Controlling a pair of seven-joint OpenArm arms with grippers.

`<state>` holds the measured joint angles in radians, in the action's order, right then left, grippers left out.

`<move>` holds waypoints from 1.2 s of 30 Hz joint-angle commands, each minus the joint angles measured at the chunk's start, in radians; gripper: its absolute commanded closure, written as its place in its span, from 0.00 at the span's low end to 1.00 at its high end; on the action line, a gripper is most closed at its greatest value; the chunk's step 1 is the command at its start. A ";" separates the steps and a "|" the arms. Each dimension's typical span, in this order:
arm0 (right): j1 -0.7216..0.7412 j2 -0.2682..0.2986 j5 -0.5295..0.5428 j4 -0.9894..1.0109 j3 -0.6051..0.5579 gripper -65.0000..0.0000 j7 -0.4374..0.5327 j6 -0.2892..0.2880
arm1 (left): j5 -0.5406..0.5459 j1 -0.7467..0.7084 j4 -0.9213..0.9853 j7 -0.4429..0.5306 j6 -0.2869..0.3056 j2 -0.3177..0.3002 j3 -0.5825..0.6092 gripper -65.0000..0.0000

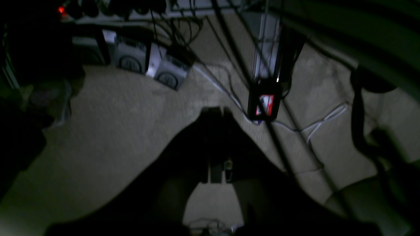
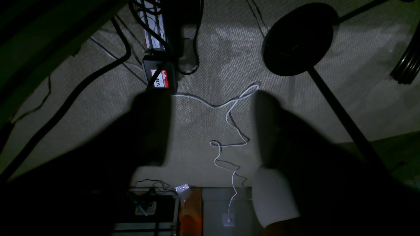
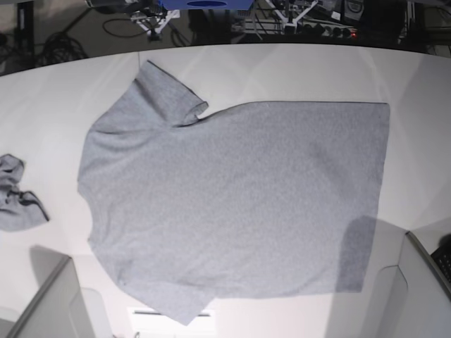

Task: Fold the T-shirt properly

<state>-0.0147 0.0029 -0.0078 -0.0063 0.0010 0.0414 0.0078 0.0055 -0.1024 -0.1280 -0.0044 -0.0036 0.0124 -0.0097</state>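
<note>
The T-shirt [image 3: 232, 197] lies spread flat on the white bench [image 3: 416, 77] in the base view, plain side up, with no lettering visible. Its straight hem runs along the view's right side, and its shoulders and neck end point toward the view's left. One short sleeve [image 3: 169, 95] extends toward the upper left, and the other sleeve [image 3: 173, 299] reaches the bench's near edge at the bottom. A much smaller grey cloth [image 3: 17, 197] with dark trim lies crumpled at the view's left edge, well apart from the T-shirt. Both claws appear small at the top of the base view. In the left wrist view, the left claw [image 1: 216, 113] is a dark silhouette with its two fingers pressed together and nothing between them; it points down at a carpeted floor [image 1: 124, 131] crossed by cables. In the right wrist view, the right claw [image 2: 210, 127] has its fingers spread wide apart, holding nothing, above the same carpet, where a white cable [image 2: 229, 131] winds between the two fingers. A black box with a red and white label [image 2: 160, 78] sits on the floor beyond the fingertip at the view's left. Both wrist views are dim, and neither shows the T-shirt.
</note>
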 commanded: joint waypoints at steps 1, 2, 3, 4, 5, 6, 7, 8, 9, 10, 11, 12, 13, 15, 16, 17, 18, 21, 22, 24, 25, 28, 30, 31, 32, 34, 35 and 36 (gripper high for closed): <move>-0.003 0.006 -0.001 -0.004 -0.002 0.31 0.002 0.001 | 0.001 -0.003 -0.002 0.004 -0.003 -0.010 0.001 0.99; -0.012 0.006 -0.001 -0.005 -0.003 0.32 0.002 -0.001 | 0.001 -0.003 0.001 0.004 -0.003 -0.013 0.001 0.99; -0.018 0.006 -0.002 -0.014 -0.003 0.35 0.002 -0.001 | 0.001 -0.003 0.001 0.004 -0.003 -0.012 0.001 0.99; -0.023 0.006 -0.002 -0.030 -0.003 0.41 0.002 -0.001 | 0.001 -0.003 0.001 0.004 -0.003 -0.012 0.001 0.99; -0.035 0.006 -0.002 -0.044 -0.003 0.48 -0.001 -0.001 | 0.001 -0.003 0.000 0.004 -0.003 -0.012 0.001 0.99; -0.046 0.006 -0.002 -0.054 -0.003 0.59 -0.001 -0.001 | 0.001 -0.003 0.000 0.004 -0.003 -0.010 0.001 0.99; -0.057 0.006 -0.002 -0.068 -0.003 0.73 -0.001 -0.001 | 0.001 -0.003 -0.002 0.004 -0.003 -0.010 0.000 0.99; -0.063 0.006 -0.002 -0.076 -0.003 0.88 -0.001 -0.001 | 0.001 -0.001 -0.002 0.005 -0.003 -0.010 0.000 0.99; -0.064 0.006 -0.002 -0.077 -0.003 1.00 -0.001 -0.001 | 0.001 0.000 -0.002 0.005 -0.003 -0.010 0.000 0.99; -0.066 0.007 -0.002 -0.077 -0.003 1.00 -0.001 -0.001 | 0.003 0.000 -0.002 0.005 -0.003 -0.010 0.000 0.99; -0.070 0.007 -0.002 -0.079 -0.003 1.00 0.001 -0.001 | 0.003 0.000 -0.002 0.005 -0.003 -0.010 0.000 0.99; -0.074 0.009 -0.002 -0.079 -0.003 1.00 0.001 -0.001 | 0.003 0.000 -0.002 0.005 -0.003 -0.010 0.000 0.99; -0.075 0.016 -0.002 -0.079 -0.003 1.00 0.001 -0.001 | 0.003 0.000 -0.002 0.005 -0.003 -0.010 0.000 0.99; -0.075 0.018 -0.002 -0.079 -0.002 1.00 0.001 -0.001 | 0.003 -0.003 -0.002 0.005 -0.003 -0.009 0.000 0.94; -0.077 0.018 -0.002 -0.079 -0.002 1.00 0.001 -0.001 | 0.003 -0.003 -0.002 0.005 -0.003 -0.009 0.000 0.88; -0.077 0.018 -0.002 -0.079 -0.002 1.00 0.001 -0.001 | 0.003 -0.003 -0.002 0.005 -0.003 -0.009 0.000 0.80; -0.077 0.018 -0.002 -0.079 -0.002 1.00 0.002 -0.001 | 0.003 -0.003 -0.002 0.005 -0.003 -0.009 0.000 0.71; -0.077 0.019 -0.002 -0.079 -0.002 1.00 0.002 -0.001 | 0.003 -0.004 -0.002 0.005 -0.003 -0.009 0.001 0.39; -0.077 0.019 -0.002 -0.079 -0.002 1.00 0.002 -0.001 | 0.003 -0.004 -0.002 0.005 -0.003 -0.010 0.001 0.29; -0.077 0.019 0.001 -0.079 0.001 1.00 0.004 -0.001 | 0.001 -0.004 -0.002 0.005 -0.003 -0.013 0.001 0.14; -0.077 0.019 0.001 -0.079 0.001 1.00 0.012 -0.001 | 0.001 -0.004 -0.002 0.005 -0.003 -0.013 0.001 0.10; -0.092 0.019 0.001 -0.079 0.001 1.00 0.073 -0.001 | 0.001 -0.004 -0.002 0.005 -0.003 -0.015 0.001 0.09; -0.104 0.019 -0.001 -0.079 0.000 1.00 0.104 -0.001 | 0.001 -0.006 -0.002 0.005 -0.003 -0.015 0.001 0.14; -0.106 0.019 -0.001 -0.079 -0.002 1.00 0.108 -0.001 | 0.001 -0.007 -0.002 0.005 -0.003 -0.015 0.001 0.18; -0.109 0.019 -0.002 -0.079 -0.002 1.00 0.110 -0.001 | 0.001 -0.015 -0.003 0.005 -0.003 -0.015 0.001 0.24; -0.117 0.021 -0.002 -0.079 -0.003 1.00 0.108 -0.001 | 0.001 -0.021 -0.012 0.005 -0.003 -0.015 0.001 0.42; -0.117 0.021 -0.002 -0.079 -0.003 1.00 0.108 -0.001 | 0.001 -0.026 -0.023 0.005 -0.003 -0.015 0.001 0.54; -0.118 0.021 -0.002 -0.079 -0.003 1.00 0.108 -0.001 | 0.001 -0.033 -0.031 0.005 -0.003 -0.015 0.001 0.66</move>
<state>-0.1318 0.0189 -0.0078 -0.0834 0.0002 0.1410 0.0074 0.0082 -0.1295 -0.1570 0.0063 -0.0036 -0.0029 -0.0097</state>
